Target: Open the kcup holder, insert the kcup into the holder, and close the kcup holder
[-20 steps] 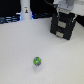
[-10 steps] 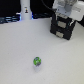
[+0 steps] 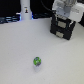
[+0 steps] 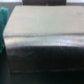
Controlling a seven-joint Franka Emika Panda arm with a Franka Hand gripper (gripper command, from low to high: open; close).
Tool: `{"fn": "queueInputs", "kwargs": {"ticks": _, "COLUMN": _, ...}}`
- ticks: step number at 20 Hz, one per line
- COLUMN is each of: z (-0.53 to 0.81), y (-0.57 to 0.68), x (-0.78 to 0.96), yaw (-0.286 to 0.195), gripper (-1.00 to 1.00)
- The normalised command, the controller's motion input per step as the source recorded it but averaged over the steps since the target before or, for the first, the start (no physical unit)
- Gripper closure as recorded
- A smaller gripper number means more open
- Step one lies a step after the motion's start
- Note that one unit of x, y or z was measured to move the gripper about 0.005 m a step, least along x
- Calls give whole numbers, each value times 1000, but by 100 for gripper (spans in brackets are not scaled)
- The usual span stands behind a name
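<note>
The kcup (image 3: 36,61) is a small green pod standing alone on the white table, toward the front. The kcup holder (image 3: 64,28), a black box with two front panels and pale handle slots, sits at the back on the exterior view's right. The white arm hangs directly over it, and my gripper (image 3: 64,18) is at the holder's top edge, too blurred to show its fingers. The wrist view is filled by the holder's grey top and dark front (image 4: 45,45), very close and blurred. A teal-tipped finger shows at the left edge there.
A tall white post with a black mark (image 3: 25,10) stands at the back on the exterior view's left, against a dark backdrop. A teal shape (image 4: 3,27) shows at the edge of the wrist view. White tabletop (image 3: 20,45) lies between kcup and holder.
The arm has shifted slightly above the holder. The kcup and the holder have not moved.
</note>
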Motion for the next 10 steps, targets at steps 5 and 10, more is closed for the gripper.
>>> {"fn": "queueInputs", "kwargs": {"ticks": 5, "z": -2, "y": -12, "x": 26, "yaw": -8, "gripper": 100}}
{"fn": "queueInputs", "kwargs": {"ticks": 10, "z": 40, "y": -177, "x": 363, "yaw": -29, "gripper": 100}}
